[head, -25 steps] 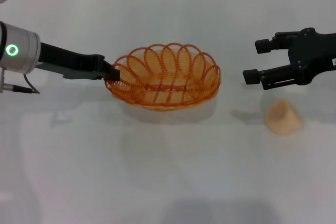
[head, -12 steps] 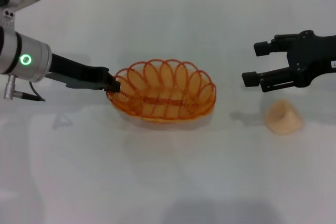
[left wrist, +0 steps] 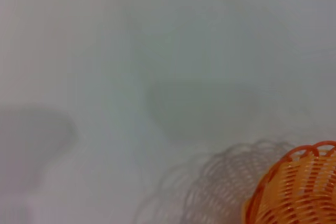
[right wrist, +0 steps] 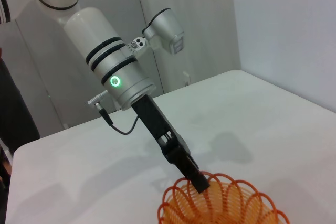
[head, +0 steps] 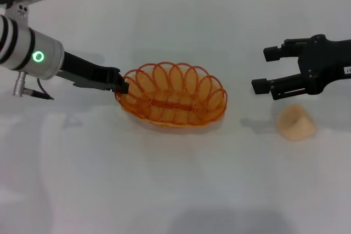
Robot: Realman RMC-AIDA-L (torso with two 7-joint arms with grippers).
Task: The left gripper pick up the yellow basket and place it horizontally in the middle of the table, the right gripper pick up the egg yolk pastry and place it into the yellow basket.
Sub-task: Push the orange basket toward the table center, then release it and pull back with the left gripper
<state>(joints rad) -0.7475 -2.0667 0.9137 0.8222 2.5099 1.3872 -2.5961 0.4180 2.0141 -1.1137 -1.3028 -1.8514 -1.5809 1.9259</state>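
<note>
The left tool (head: 119, 85) is clenched on the scalloped rim of the orange basket (head: 173, 96) at the basket's nine o'clock end. The basket sits at about the centre of the white worktop (head: 175, 179), long axis running from nine to three o'clock, and appears to rest on or just above the surface, with a thin shadow under its near edge. The right tool (head: 267, 69) hangs released, fingers spread, at three o'clock from the basket and well apart from it; the egg yolk pastry (head: 295, 122) lies on the worktop just past that tool toward five o'clock, untouched.

The step in hand looks like setting the basket down. To do it well, the base should be flat on the worktop before the grip lets go, since a wire basket this light will likely rock or skid if dropped from a tilt. The fingers should part fully, then back away toward nine o'clock along the arm's own line, so no fingertip snags a rim loop and drags the basket off centre. The right tool should wait until that retreat is finished
</note>
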